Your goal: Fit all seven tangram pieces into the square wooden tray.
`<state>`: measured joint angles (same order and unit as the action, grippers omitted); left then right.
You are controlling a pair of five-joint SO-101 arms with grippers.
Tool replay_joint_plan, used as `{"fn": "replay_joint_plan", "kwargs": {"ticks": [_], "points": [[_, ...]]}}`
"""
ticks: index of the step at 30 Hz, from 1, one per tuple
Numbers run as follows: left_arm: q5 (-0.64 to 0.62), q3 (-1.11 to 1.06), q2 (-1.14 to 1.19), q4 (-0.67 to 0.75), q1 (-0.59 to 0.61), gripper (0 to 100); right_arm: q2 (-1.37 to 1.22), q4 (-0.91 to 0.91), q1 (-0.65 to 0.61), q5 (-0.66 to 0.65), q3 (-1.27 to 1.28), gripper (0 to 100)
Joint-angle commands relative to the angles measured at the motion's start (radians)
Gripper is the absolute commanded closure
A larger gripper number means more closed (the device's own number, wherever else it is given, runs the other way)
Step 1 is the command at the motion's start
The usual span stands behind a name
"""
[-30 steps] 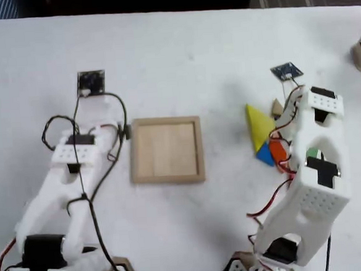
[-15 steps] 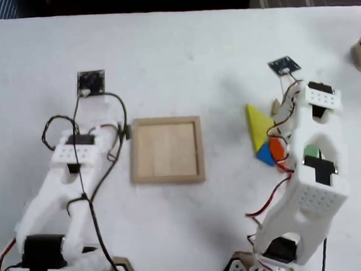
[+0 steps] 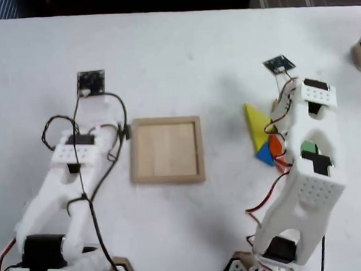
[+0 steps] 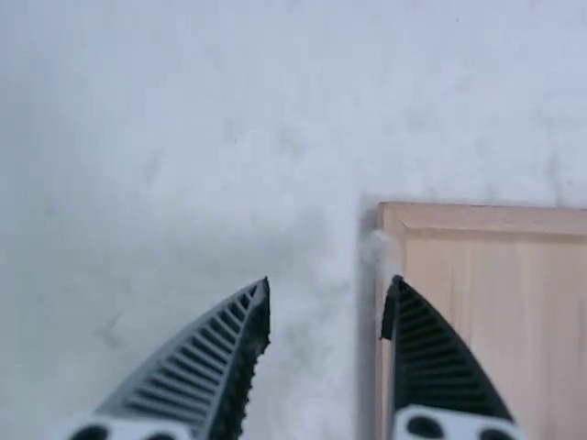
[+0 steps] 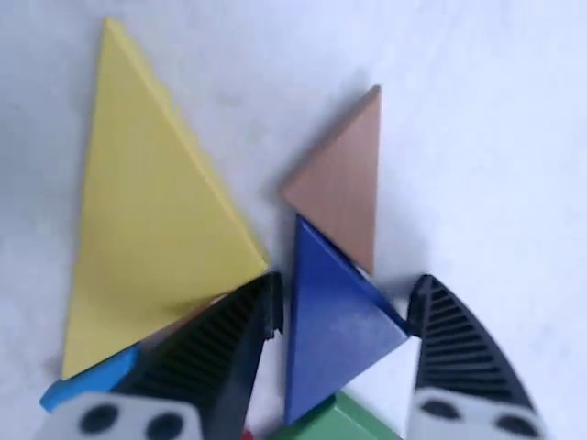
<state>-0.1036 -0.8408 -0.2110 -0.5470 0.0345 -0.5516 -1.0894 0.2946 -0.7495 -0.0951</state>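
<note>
— While looking down: tray [image 3: 166, 150] flat on table [image 3: 181, 61], between both arms. Left gripper [image 4: 328, 312]?
— Spread apart. One finger above tray rim near a corner, other above table.
— Right gripper [image 5: 347, 298]?
— Spread too, straddling blue triangle [image 5: 335, 330]. Brown triangle [image 5: 344, 183] touching its tip, yellow triangle [image 5: 147, 238] just beside, green piece [image 5: 335, 423] at its other end. All well apart from tray, on the right arm's side.

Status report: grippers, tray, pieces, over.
Left gripper open beside tray, no pieces in it. Right gripper open, straddling dark blue triangle; brown triangle against it, yellow triangle alongside.
</note>
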Motion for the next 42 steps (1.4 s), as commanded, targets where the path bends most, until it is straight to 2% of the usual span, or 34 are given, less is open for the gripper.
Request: {"fn": "replay_joint_plan", "kwargs": {"ticks": [1, 3, 9, 16, 21, 26, 36, 42], "points": [[0.012, 0.012, -0.050, 0.025, 0.005, 79, 0.025, -0.054, 0.022, -0.006, -0.048, 85.4], [0.012, 0.014, -0.050, 0.025, 0.005, 79, 0.042, -0.088, 0.024, -0.006, -0.057, 83.9], [0.012, 0.014, -0.050, 0.025, 0.005, 79, 0.114, -0.165, 0.022, -0.012, -0.057, 71.4], [0.012, 0.014, -0.050, 0.021, 0.005, 79, 0.159, -0.219, 0.050, -0.005, -0.006, 75.5], [0.012, 0.014, -0.051, 0.018, 0.005, 79, 0.151, -0.042, 0.058, 0.086, 0.115, 75.4], [0.012, 0.009, -0.056, 0.018, 0.005, 79, 0.153, 0.081, 0.053, 0.101, 0.192, 75.4], [0.012, 0.012, -0.056, 0.018, 0.005, 79, 0.260, -0.031, 0.050, 0.101, 0.143, 75.2], [0.012, 0.011, -0.058, 0.018, 0.005, 79, 0.189, 0.025, 0.044, 0.138, 0.153, 75.4]]}}
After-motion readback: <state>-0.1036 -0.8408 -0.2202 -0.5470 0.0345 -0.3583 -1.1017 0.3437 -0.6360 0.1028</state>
